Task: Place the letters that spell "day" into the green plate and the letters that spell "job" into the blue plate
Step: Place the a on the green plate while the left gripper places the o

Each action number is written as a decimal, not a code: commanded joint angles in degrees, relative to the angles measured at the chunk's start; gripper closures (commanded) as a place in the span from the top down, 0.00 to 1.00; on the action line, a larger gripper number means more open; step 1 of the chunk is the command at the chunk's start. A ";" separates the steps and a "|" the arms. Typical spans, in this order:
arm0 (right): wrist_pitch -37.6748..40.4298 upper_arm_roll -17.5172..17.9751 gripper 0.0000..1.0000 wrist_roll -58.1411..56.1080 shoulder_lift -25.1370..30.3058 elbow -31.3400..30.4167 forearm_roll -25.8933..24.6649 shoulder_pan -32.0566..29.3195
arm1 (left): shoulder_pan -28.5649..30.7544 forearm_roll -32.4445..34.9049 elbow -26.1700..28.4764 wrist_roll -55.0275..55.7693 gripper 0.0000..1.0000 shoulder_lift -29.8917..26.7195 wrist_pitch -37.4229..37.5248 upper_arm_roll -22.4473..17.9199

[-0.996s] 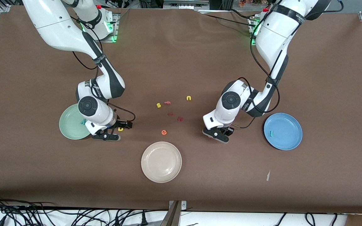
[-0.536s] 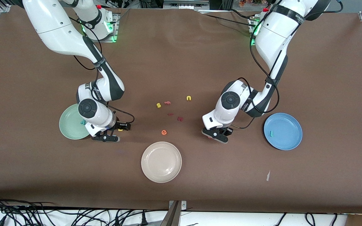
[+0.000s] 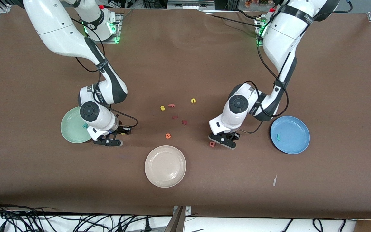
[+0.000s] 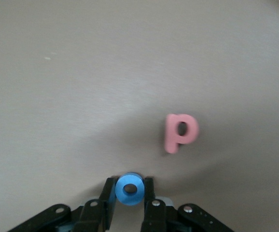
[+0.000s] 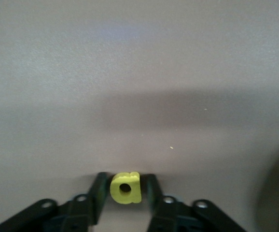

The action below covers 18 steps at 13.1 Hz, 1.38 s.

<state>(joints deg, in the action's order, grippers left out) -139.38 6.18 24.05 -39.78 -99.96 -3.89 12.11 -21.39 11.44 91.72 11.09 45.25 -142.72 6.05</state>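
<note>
Front view: the right gripper [image 3: 114, 135] is low over the table [image 3: 185, 199] just beside the green plate [image 3: 71, 127], on the side toward the table's middle; a teal letter [image 3: 84, 125] lies on that plate's rim area. The left gripper [image 3: 225, 139] is low over the table between the loose letters at centre and the blue plate [image 3: 293, 137], which holds a teal hook-shaped letter [image 3: 278, 137] with its long axis running nearer-to-farther. A salmon-pink letter [image 3: 212, 144] lies on the table just beside the left gripper. Left wrist view: the left gripper [image 4: 130, 189] is clamped on the blue ring "o" [image 4: 129, 189], the ring's hole facing the camera; the pink letter [image 4: 180, 132] lies flat close by, its stem along the picture's vertical. Right wrist view: the right gripper [image 5: 125, 188] is closing on a yellow-green letter [image 5: 125, 187], hole facing the camera.
</note>
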 commanded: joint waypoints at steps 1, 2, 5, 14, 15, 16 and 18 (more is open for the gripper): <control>-0.19 0.50 0.26 0.03 -1.18 0.91 0.81 -0.33 | 3.28 2.35 1.00 0.07 0.01 -4.01 5.06 0.28; -0.19 0.50 0.26 0.03 -1.18 0.91 1.77 -0.33 | 4.77 2.35 1.53 -1.76 0.01 -5.42 7.35 0.36; 0.59 0.50 0.24 -0.49 -0.74 2.22 5.10 -0.24 | 9.42 1.39 5.21 -9.67 0.01 -10.43 11.58 0.45; 16.16 -5.63 0.22 -2.59 10.48 -0.29 4.77 -1.56 | 22.26 1.74 14.37 -29.54 0.28 -15.54 14.32 0.10; 16.24 -6.78 0.22 -3.82 12.69 -2.75 4.77 -1.56 | 22.53 1.74 14.37 -29.81 0.53 -15.45 14.32 0.10; 15.98 -8.45 0.22 -5.83 14.45 -5.56 4.77 -1.56 | 22.54 1.65 14.11 -29.81 0.67 -15.54 14.32 0.10; 14.41 -10.47 0.22 -8.91 16.83 -10.05 4.77 -1.65 | 22.19 1.30 13.58 -29.64 0.73 -15.54 14.32 0.19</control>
<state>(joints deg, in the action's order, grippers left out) -123.11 -2.89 18.22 -27.46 -103.24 0.33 10.47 1.09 11.45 104.42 -18.36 31.30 -128.27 5.81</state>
